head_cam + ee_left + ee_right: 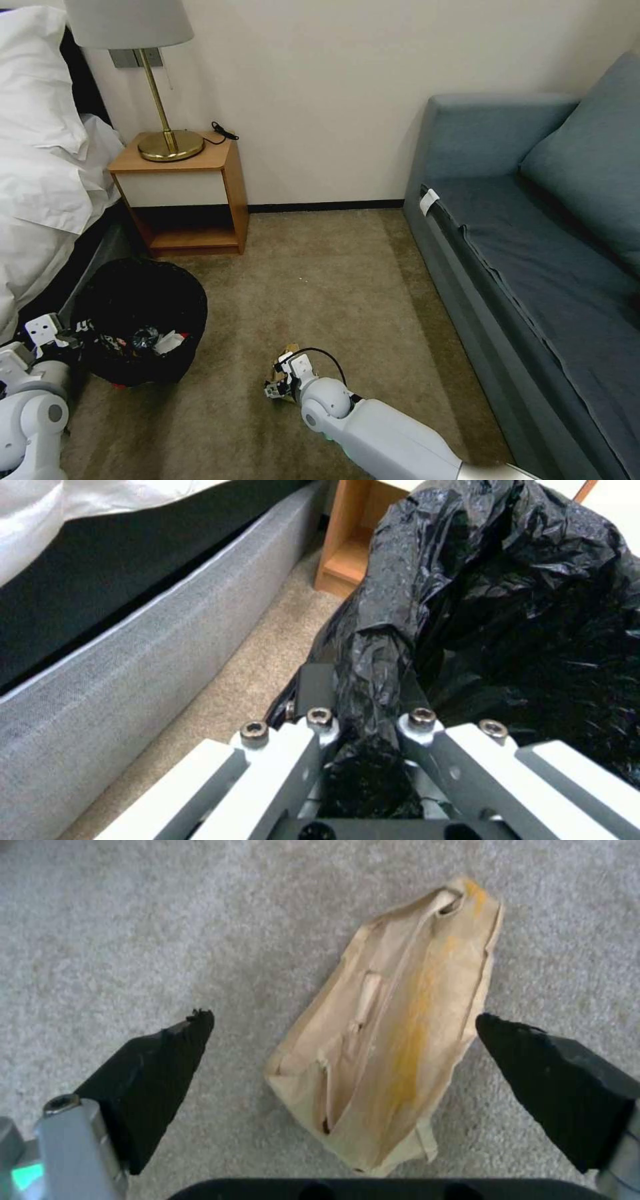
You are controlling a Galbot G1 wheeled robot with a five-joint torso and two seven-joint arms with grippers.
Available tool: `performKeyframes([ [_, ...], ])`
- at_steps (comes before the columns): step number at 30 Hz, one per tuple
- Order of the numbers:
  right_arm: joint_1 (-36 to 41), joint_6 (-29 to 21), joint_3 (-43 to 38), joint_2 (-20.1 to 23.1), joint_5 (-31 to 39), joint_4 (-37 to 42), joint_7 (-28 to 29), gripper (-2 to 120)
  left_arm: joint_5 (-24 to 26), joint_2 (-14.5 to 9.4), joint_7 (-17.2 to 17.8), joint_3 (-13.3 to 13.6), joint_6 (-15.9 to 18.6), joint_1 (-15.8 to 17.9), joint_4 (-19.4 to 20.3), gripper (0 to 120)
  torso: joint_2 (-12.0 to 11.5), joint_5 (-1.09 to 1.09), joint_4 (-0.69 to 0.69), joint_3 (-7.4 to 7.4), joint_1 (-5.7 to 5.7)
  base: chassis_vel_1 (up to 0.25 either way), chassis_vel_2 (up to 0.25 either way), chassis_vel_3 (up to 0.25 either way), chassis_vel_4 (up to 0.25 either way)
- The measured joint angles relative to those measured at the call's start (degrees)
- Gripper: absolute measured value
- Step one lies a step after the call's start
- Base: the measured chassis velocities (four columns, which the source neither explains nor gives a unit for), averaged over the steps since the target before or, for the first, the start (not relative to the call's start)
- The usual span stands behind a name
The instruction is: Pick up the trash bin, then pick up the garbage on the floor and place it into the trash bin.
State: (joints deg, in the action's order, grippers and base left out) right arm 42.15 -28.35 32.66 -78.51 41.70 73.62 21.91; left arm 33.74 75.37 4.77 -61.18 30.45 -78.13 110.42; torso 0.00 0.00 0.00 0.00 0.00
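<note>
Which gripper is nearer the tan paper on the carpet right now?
Right. The right gripper is open with its fingers either side of the tan paper. The left gripper is off to the robot's left, shut on the bin's bag rim.

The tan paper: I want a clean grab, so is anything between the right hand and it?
Nothing visible. The right hand is open with a pad on each side of the tan paper, bare carpet around it. The left hand grips the trash bin beside the bed.

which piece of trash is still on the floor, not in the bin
The tan paper wrapper, lying on the carpet between the open right tool's fingers; the other pieces sit inside the bin.
</note>
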Motion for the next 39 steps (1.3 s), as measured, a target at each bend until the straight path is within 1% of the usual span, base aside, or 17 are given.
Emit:
performKeyframes([
  [12, -2.4, 0.34, 2.63, 0.36, 0.4, -3.48, -0.88, 100, 1.09, 0.49, 1.14, 0.6, 0.82, -0.75, 2.02, 4, 0.0, 0.01, 0.0, 0.0, 0.0, 0.0, 0.0, 0.0, 0.0],
  [20, -4.12, 2.09, 3.59, -0.7, -1.17, -7.57, -2.98, 100, 1.19, 1.37, 1.37, 0.61, 1.04, -1.2, 2.88, 4, 0.0, 0.0, 0.0, 0.0, 0.0, 0.0, 0.0, 0.0, 0.0],
  [30, -5.15, 2.57, 5.32, -1.08, -2.22, -10.2, -5.4, 100, 1.06, 1.69, 1.41, 0.66, 1.11, -1.1, 2.66, 4, 0.0, 0.0, 0.0, 0.0, 0.0, 0.0, 0.0, 0.0, 0.0],
  [39, -5.46, 2.69, 5.71, -0.92, -2.48, -11.05, -6.26, 100, 1.0, 1.73, 1.41, 0.84, 1.11, -0.76, 2.2, 4, 0.0, 0.0, 0.0, 0.0, 0.0, 0.0, 0.0, 0.0, 0.0],
])
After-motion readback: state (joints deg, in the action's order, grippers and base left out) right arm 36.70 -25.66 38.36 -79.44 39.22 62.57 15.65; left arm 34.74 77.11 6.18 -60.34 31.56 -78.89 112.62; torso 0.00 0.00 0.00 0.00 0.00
